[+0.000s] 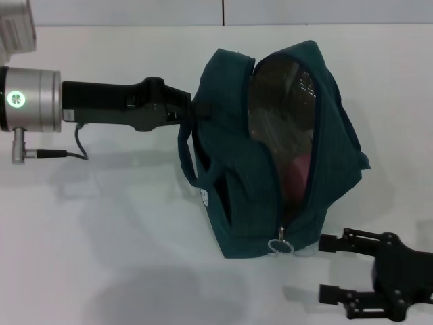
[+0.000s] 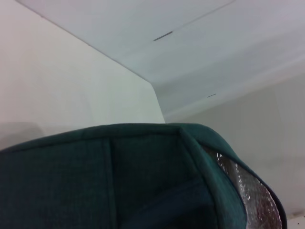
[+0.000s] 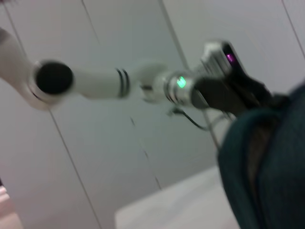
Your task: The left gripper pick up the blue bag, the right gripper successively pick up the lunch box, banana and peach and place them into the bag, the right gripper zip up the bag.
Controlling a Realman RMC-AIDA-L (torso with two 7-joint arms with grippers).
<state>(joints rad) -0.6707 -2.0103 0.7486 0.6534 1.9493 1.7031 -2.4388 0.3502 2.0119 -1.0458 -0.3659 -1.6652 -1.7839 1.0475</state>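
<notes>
The blue bag [image 1: 250,183] hangs tilted just above the white table, zip open, silver lining [image 1: 284,95] showing. My left gripper [image 1: 188,108] reaches in from the left and is shut on the bag's upper edge by the handles; its fingertips are hidden in the fabric. The pink peach [image 1: 298,172] lies inside the opening. The lunch box and banana are hidden. The metal ring zip pull [image 1: 281,246] dangles at the bag's near end. My right gripper [image 1: 330,268] is open just right of that ring, holding nothing. The bag [image 2: 119,181] fills the lower part of the left wrist view, and the bag [image 3: 267,167] edges the right wrist view.
The white table [image 1: 101,237] spreads around the bag, with the bag's shadow below it. A grey-white part of my left arm shows at the far left corner. A cable [image 1: 54,154] hangs from the left wrist cuff. The left arm [image 3: 214,90] shows in the right wrist view.
</notes>
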